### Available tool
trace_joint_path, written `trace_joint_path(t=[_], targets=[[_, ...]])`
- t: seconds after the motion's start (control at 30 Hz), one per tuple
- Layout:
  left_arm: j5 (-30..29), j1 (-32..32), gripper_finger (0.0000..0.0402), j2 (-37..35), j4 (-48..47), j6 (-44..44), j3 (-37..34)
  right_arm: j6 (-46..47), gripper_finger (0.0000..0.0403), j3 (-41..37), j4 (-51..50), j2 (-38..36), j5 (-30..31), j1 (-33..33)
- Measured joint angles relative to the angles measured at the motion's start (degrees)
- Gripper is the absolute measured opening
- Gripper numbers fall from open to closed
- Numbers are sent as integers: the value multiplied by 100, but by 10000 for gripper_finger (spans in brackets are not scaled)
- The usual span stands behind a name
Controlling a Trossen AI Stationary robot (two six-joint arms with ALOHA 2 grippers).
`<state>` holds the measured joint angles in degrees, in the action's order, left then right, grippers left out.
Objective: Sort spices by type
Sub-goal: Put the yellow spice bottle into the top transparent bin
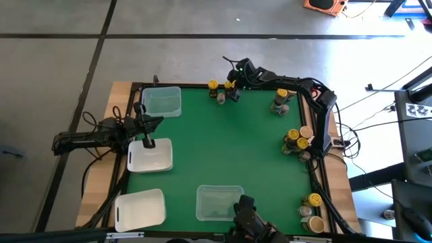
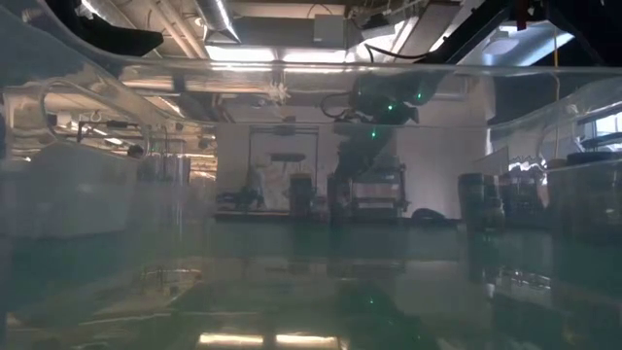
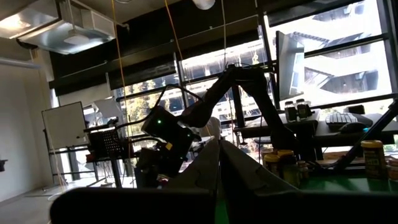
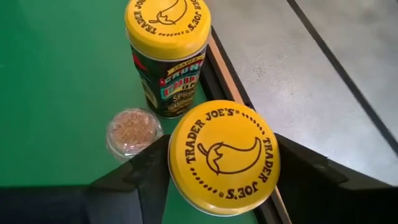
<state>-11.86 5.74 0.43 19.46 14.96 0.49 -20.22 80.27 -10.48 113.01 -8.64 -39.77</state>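
Left gripper (image 1: 148,142) waits pinched together over the white rectangular plastic tray (image 1: 150,156). Right gripper (image 4: 219,177) — far table edge — straddles a yellow-lidded cylindrical spice jar (image 4: 224,155), fingers clamped on it. Jar likely light, rigid, slick — grip below the lid.

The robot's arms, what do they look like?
Two dark, nearly black arms made of jointed segments. Black cables trail from the left arm and loop beside the right arm. A small green light glows near the right pincer. Its fingers are flat, dark, angular wedges.
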Motion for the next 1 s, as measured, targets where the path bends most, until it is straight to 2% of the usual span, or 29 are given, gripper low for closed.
trace_joint_path(t=[0.17,0.33,0.53,0.8,1.0], targets=[[-1,-1,10,0,0,2,0,-134,242,-2,-68,-94,93,4],[-26,0,10,0,-15,2,0,-129,238,0,-90,-617,164,127],[-30,-2,10,0,-74,158,0,-122,244,2,-243,-1056,-59,660],[-39,0,10,0,-70,122,0,-125,238,2,-84,-852,-195,1630],[-44,0,10,11,-67,100,2,-108,243,2,184,-496,-197,2067]])
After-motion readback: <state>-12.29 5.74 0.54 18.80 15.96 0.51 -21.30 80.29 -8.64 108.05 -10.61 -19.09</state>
